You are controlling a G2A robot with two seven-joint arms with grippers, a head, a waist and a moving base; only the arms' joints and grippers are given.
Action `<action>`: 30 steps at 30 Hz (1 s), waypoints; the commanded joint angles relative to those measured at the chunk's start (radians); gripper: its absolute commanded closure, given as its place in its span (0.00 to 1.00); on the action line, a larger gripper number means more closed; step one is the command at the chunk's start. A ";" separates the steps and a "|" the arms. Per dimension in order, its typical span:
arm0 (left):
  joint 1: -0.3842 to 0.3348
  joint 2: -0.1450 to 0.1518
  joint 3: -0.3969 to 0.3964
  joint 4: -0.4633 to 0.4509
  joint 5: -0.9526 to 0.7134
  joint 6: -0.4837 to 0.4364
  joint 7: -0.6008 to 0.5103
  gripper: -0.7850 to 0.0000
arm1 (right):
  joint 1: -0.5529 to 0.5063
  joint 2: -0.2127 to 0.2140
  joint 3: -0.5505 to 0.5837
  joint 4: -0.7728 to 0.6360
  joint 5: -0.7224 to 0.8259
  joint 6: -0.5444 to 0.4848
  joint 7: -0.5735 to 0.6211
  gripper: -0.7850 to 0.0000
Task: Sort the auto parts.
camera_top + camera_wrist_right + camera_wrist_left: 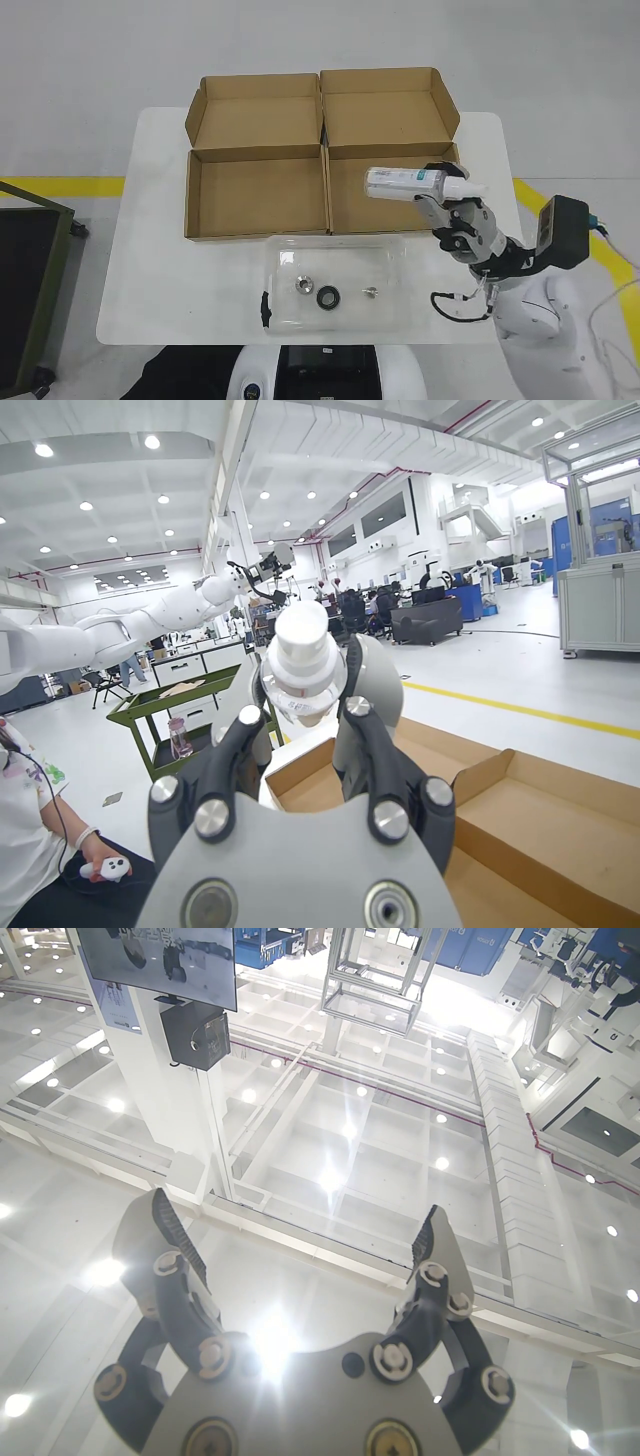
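While tight around the sideways spray bottle [405, 182], my right gripper [437, 186], cardboard box [352, 215] below it; left gripper [300, 1223] splayed.

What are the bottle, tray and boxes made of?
Bottle: probably clear glossy plastic, since the body is see-through under a white cap.
Tray: transparent plastic; the table shows through it.
Boxes: brown cardboard, matte, with folded flaps.

A white table [150, 260] stands on a grey floor. A yellow floor line [60, 186] runs out from under it to the left and right. Left of the table sits a dark green cart [25, 280] with a pink water bottle [180, 736] on its lower shelf.
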 commanded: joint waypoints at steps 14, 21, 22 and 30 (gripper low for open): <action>0.000 0.000 0.000 0.000 0.000 0.000 0.000 0.00 | 0.019 -0.005 -0.010 0.095 -0.132 0.059 0.023 1.00; 0.000 0.000 0.000 0.000 0.000 0.000 0.000 0.00 | 0.045 -0.008 -0.049 0.144 -0.210 0.094 0.062 1.00; 0.000 0.000 0.000 0.000 0.000 0.000 0.000 0.00 | 0.051 -0.009 -0.055 0.152 -0.224 0.103 0.067 1.00; 0.000 0.000 0.000 0.000 0.000 0.000 0.000 0.00 | 0.122 -0.009 -0.086 0.220 -0.359 0.147 0.152 1.00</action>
